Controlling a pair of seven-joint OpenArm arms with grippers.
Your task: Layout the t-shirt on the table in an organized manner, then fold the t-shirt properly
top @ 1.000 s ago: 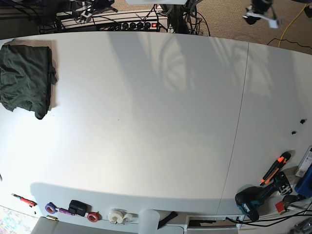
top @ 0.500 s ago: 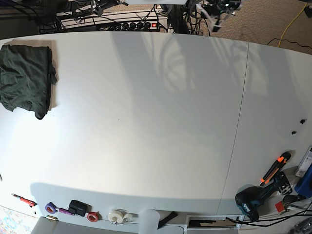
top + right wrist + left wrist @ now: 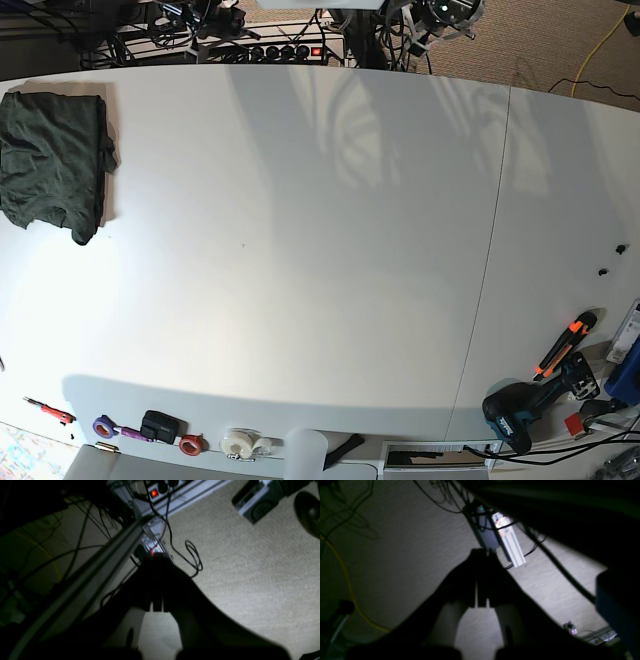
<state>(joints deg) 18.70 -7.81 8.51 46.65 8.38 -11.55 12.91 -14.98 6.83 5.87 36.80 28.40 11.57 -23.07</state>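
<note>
while the left wrist view is dim, it shows the left gripper (image 3: pixel 482 580) with its jaws pressed together on nothing, hanging over carpeted floor with cables and a pale aluminium rail (image 3: pixel 511 547) below, so this arm is off the table. the right wrist view shows much the same: the right gripper (image 3: pixel 157 585) is closed and empty above the carpet, with a power strip (image 3: pixel 160 488) and its red switch lit further off. from the base view, the t-shirt (image 3: pixel 52 160) lies folded into a compact dark green block at the far left edge of the table (image 3: pixel 320 250), well apart from the tools along the near edge, such as the orange-handled cutter (image 3: pixel 565 345) and the drill (image 3: pixel 515 410). the risk, as i judge it, is that the shirt sits so near the rim that a careless tug could slide it off, and its lower corner looks loose enough to spoil the fold. compared with a second earlier, the arm at the top right has swung inward toward the middle of the back edge; the shirt has not shifted.
</note>
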